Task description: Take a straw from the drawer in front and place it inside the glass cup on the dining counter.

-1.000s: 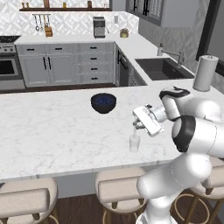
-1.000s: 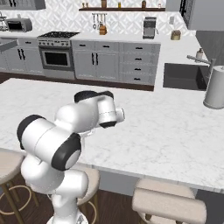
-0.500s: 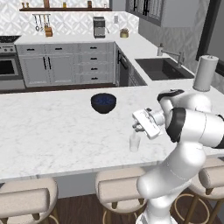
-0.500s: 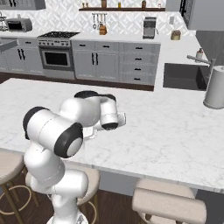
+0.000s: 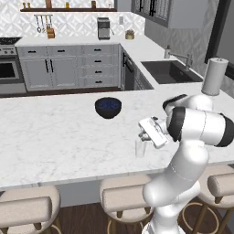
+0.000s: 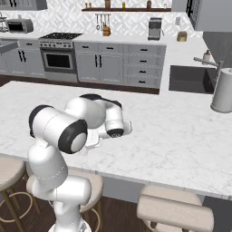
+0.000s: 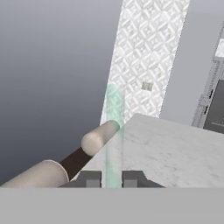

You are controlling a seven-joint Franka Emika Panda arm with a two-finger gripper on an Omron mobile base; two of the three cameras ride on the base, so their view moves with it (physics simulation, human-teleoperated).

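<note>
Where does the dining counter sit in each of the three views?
Left base view: the dining counter spans the middle, edge to edge.
Right base view: it crosses the middle band.
Hand view: lower right.
Shared landmark: the beige stools along its near edge.

The arm (image 5: 196, 128) is glossy white, built of rounded segments joined by black bands, with dark fingertips (image 7: 89, 178).
</note>
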